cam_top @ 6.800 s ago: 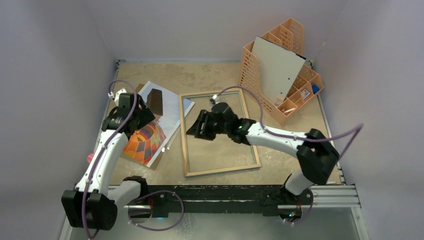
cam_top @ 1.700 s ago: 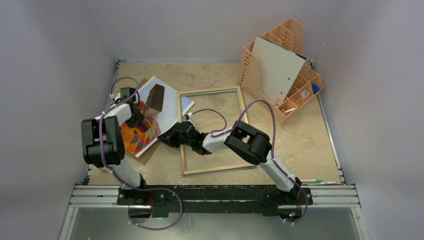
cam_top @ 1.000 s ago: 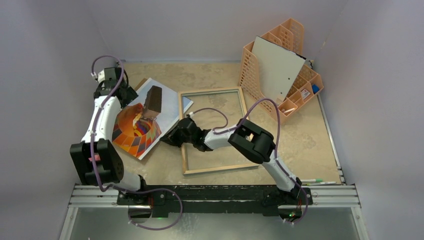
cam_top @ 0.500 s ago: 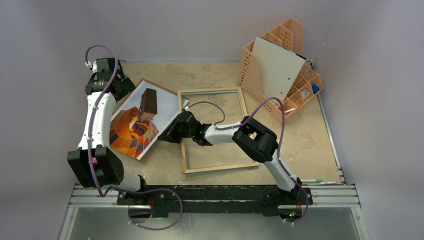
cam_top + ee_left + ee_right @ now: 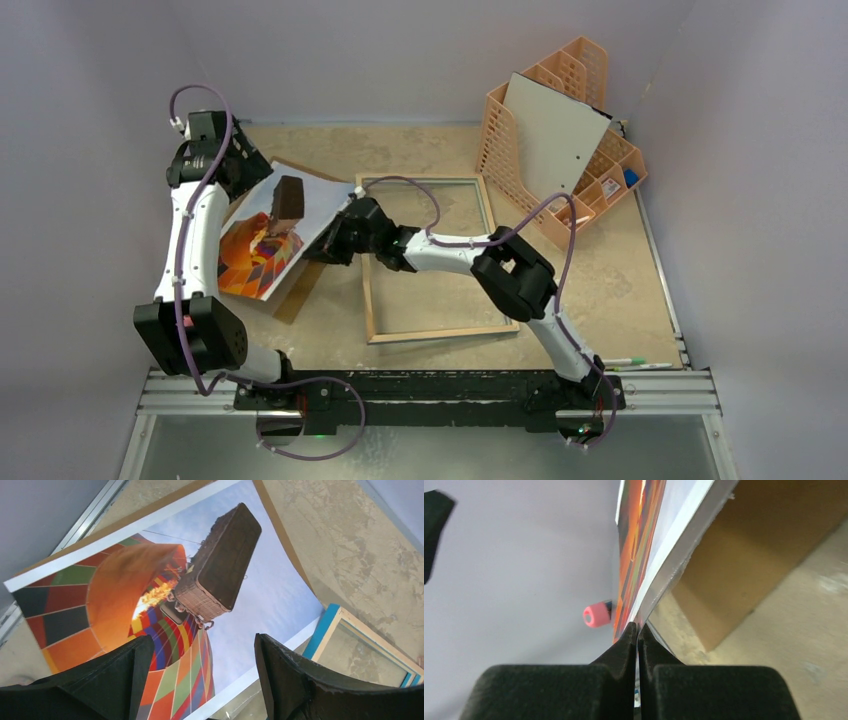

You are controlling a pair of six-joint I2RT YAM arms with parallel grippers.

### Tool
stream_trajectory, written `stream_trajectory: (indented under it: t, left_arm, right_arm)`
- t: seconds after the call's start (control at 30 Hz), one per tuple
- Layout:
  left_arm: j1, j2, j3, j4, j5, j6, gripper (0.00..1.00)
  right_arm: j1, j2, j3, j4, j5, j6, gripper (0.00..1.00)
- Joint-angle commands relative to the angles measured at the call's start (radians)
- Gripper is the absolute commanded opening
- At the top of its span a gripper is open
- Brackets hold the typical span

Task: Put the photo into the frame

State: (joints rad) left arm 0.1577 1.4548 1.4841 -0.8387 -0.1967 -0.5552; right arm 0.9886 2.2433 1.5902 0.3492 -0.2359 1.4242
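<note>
Left of the frame (image 5: 445, 332) — the photo (image 5: 262, 235), lying over a brown board (image 5: 296, 296), not in the frame. Right pincer (image 5: 325, 245) closed tight on the photo's frame-side edge, which is raised off the board. Left pincer (image 5: 232, 172) wide open, holding nothing — up near the photo's back corner. Frame flat on the surface (image 5: 600, 290).

balloon photo (image 5: 250, 255) tilted, frame (image 5: 445, 332) flat, seemingly face-down
</note>
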Motion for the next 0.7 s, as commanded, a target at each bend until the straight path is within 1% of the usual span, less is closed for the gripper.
stream_trajectory:
  t: [0.0, 0.17, 0.3, 0.47, 0.67]
  left_arm:
    - [0.008, -0.013, 0.034, 0.006, 0.027, 0.026, 0.77]
    - [0.008, -0.009, 0.020, 0.009, 0.038, 0.033, 0.77]
    - [0.008, -0.008, 0.010, 0.013, 0.049, 0.034, 0.77]
    - [0.008, -0.008, -0.010, 0.020, 0.065, 0.037, 0.77]
    - [0.008, -0.011, -0.074, 0.047, 0.092, 0.036, 0.77]
  right_arm:
    - [-0.008, 0.024, 0.092, -0.014, -0.056, -0.098, 0.00]
    - [-0.030, 0.036, 0.075, -0.052, -0.039, -0.152, 0.00]
    - [-0.059, 0.053, 0.097, -0.083, -0.043, -0.211, 0.00]
    - [-0.068, 0.011, 0.068, -0.125, -0.003, -0.250, 0.00]
    - [-0.084, -0.053, -0.014, -0.099, -0.003, -0.260, 0.00]
